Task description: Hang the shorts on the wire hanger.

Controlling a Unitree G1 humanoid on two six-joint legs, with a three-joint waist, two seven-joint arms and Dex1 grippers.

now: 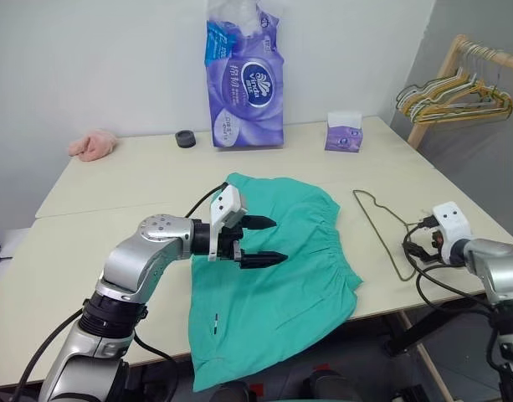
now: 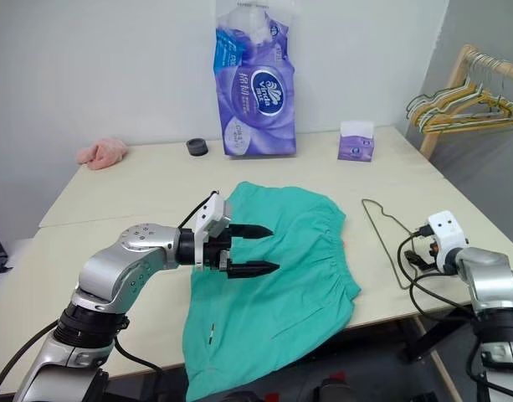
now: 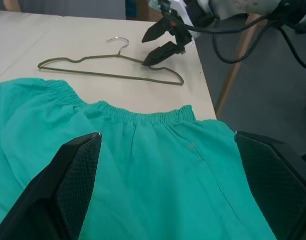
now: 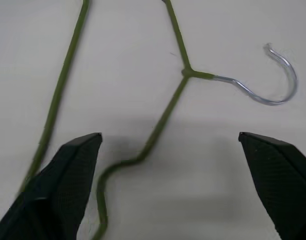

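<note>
Both jaws spread, shorts beside wire hanger, tissue pack behind.

A plain test room set up for laundry chores: bare white walls, a pale worktop, a wooden clothes rail with hangers, and a purple tissue pack.

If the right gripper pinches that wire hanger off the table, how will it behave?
The wire hanger is thin and lies flat on the table, so it probably slides or skates before lifting. Likely light but springy; gripped near the hook, its far end may swing.
</note>
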